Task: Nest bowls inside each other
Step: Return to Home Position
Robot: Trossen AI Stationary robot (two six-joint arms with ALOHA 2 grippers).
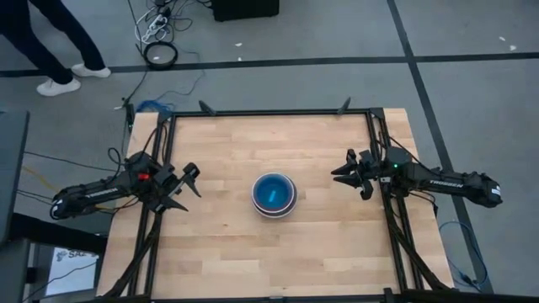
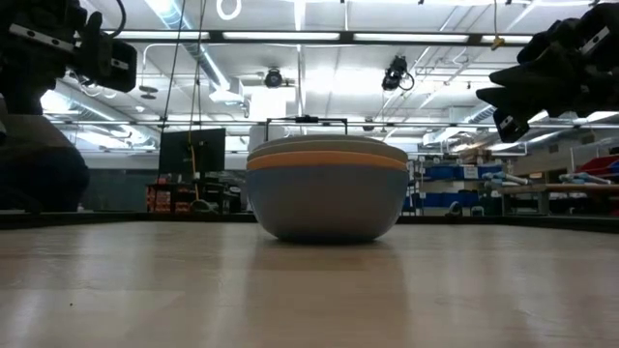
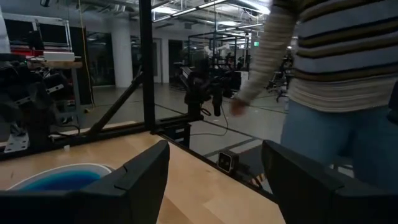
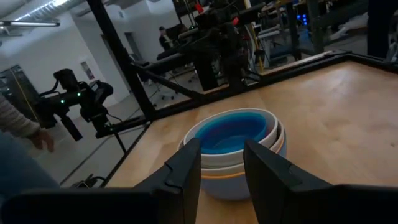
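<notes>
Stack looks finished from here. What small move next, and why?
Probably retract both arms home: the bowls sit nested in one central stack, blue bowl innermost, and the left gripper and right gripper hang open and empty at its sides.

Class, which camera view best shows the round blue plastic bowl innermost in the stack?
The high view: the round blue plastic bowl shows whole, unobstructed. The right wrist view has it close, but the right gripper hides its near rim. The left wrist view catches a sliver; the low view hides it inside the stack.
</notes>
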